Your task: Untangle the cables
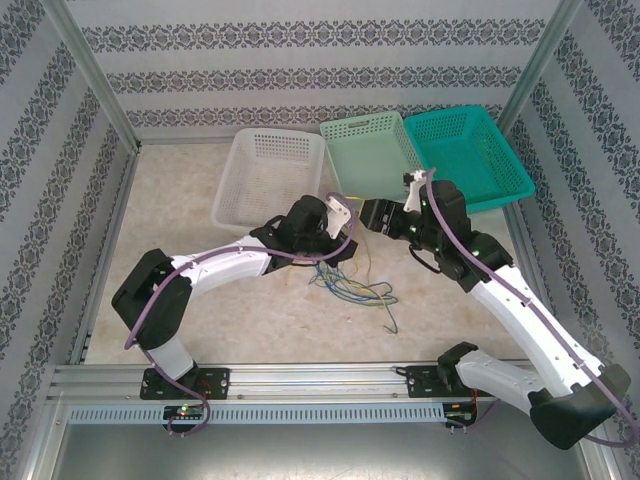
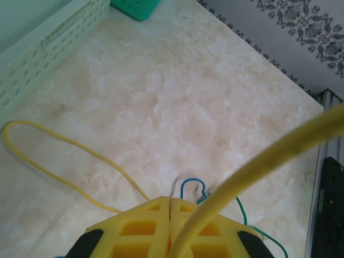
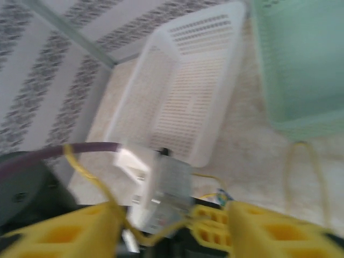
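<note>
Tangled cables point(image 1: 352, 285) trail toward near edge of desk point(image 1: 240, 320) from left gripper point(image 2: 171, 207), pressed together on yellow strand point(image 2: 258, 161); right gripper point(image 3: 172, 215) spread, farther.

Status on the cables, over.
Left claw shut, low over the table. Right claw open, yellow cable strung across it. Cables bunched together on the table, tangled. Claws close to each other.
</note>
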`<state>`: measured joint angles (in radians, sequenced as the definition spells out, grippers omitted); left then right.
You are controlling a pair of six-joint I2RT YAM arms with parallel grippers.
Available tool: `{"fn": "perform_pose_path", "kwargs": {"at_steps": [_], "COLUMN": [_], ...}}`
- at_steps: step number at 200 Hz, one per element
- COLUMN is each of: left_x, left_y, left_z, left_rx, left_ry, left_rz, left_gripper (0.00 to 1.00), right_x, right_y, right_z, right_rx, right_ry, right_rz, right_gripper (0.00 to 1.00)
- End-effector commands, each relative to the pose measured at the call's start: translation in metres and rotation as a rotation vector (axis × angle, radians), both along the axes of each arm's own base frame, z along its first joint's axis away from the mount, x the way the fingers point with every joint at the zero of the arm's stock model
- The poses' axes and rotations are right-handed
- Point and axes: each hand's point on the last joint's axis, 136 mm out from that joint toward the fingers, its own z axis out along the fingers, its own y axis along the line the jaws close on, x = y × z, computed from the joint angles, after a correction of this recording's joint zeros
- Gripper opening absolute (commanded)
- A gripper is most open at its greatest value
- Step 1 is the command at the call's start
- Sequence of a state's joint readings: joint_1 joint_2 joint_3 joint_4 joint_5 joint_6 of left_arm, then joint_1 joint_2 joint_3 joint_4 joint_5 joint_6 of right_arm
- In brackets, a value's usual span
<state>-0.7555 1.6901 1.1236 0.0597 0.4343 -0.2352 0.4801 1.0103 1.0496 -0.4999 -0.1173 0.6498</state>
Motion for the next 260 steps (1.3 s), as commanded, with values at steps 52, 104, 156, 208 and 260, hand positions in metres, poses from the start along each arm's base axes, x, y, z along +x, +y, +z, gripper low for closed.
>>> {"fn": "perform_pose_path", "kwargs": {"at_steps": [52,104,156,208,260], "left_x": [0.030,0.026,0.025,0.027,0.026], "left_y": [-0.008,-0.016,-0.009,-0.008,-0.009], "left_z": [0.027,0.031,0.036,0.033,0.030], "left_rx": [-0.090,-0.141,-0.147,-0.125,-0.112], "left_ry": [0.084,0.120,0.100,0.084,0.108], "left_rz": [0.195,0.167,0.192,0.205,0.180], "left_gripper": [0.00,0.00,0.00,0.00,0.00], "right_x": [-0.037,-0.025,-0.012,-0.016,-0.034], "right_y": [-0.048,-0.021,0.004,0.000,-0.021], "right_z": [-0.106,-0.153,-0.165,-0.171,-0.127], "right_rx": [0.128,0.253,0.262,0.210,-0.046], "right_ry": [0.315,0.392,0.469,0.494,0.259], "right_rz": [-0.291,-0.290,-0.262,-0.256,-0.063], "right_gripper": [0.69,0.70,0.70,0.62,0.62]}}
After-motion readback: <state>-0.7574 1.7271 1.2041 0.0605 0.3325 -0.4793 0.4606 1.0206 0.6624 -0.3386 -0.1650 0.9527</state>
